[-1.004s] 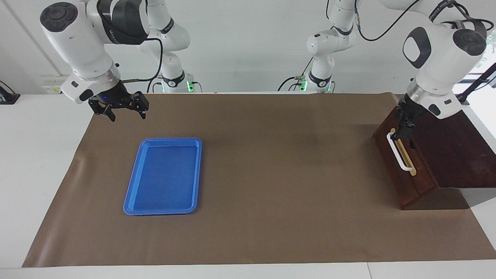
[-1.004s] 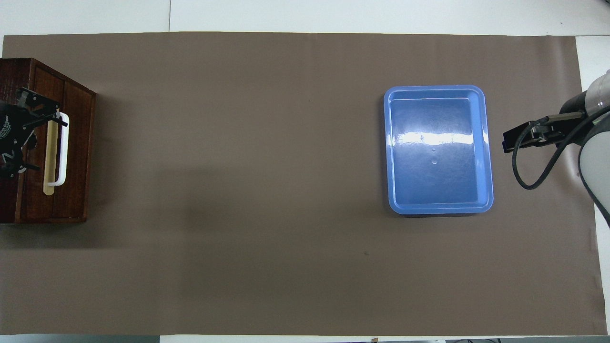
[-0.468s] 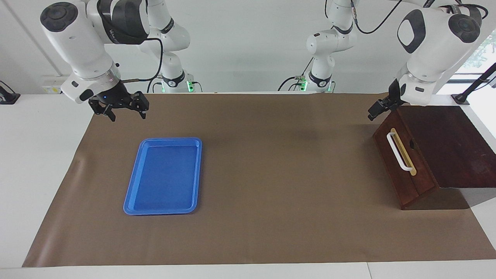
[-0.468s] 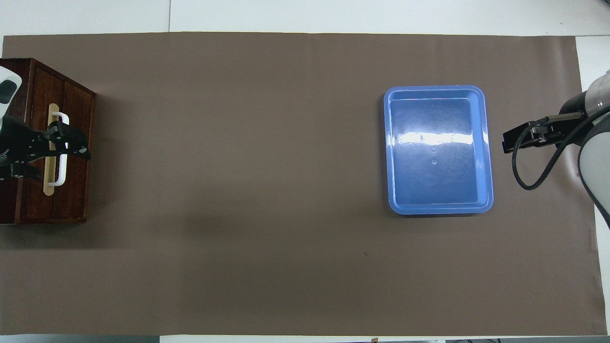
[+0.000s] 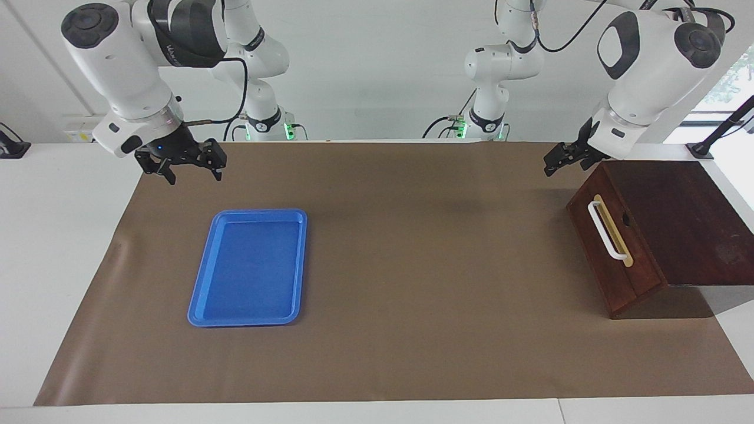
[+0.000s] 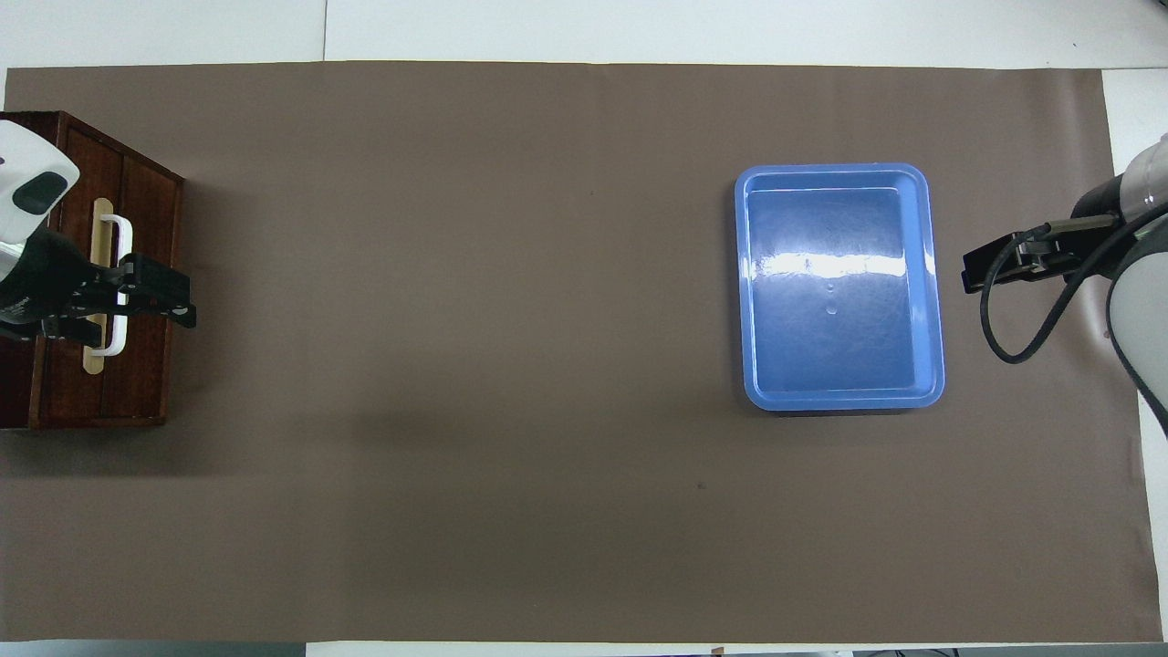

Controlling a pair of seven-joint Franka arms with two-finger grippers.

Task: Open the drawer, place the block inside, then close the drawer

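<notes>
I have lifted my left tool (image 5: 559, 160), open and empty, off the shut drawer (image 5: 612, 253); right tool (image 5: 187, 165) waits open, so closing looks done.

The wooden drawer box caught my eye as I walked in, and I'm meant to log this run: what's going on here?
The wide dark reddish-brown wooden drawer with its white bar handle is shut, and nothing grips it. The left arm's tool hangs open in the air beside the drawer box, touching nothing. The right arm waits, its tool open above the brown table cover, near the flat blue plastic tray, which is empty. No yellow block is in view.
</notes>
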